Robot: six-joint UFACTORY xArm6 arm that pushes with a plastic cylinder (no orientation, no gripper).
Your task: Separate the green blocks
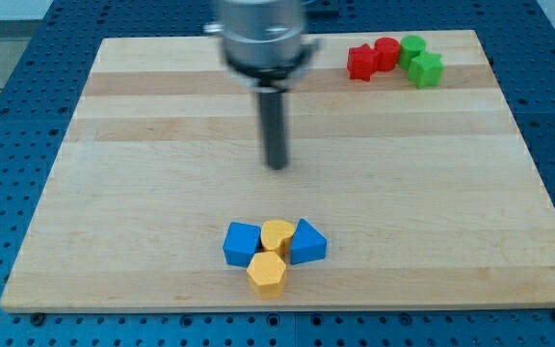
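While touching, green cylinder (412, 46) meets green star (427, 69).

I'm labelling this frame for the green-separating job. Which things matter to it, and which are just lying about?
In the job: green cylinder, green star touching it, my tip far off mid-board.

Lying about: red star, red cylinder beside the greens; blue cube, blue triangle, yellow blocks.

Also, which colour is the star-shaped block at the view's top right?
Green: the star-shaped block touches a green cylinder. The one camera view shows it.
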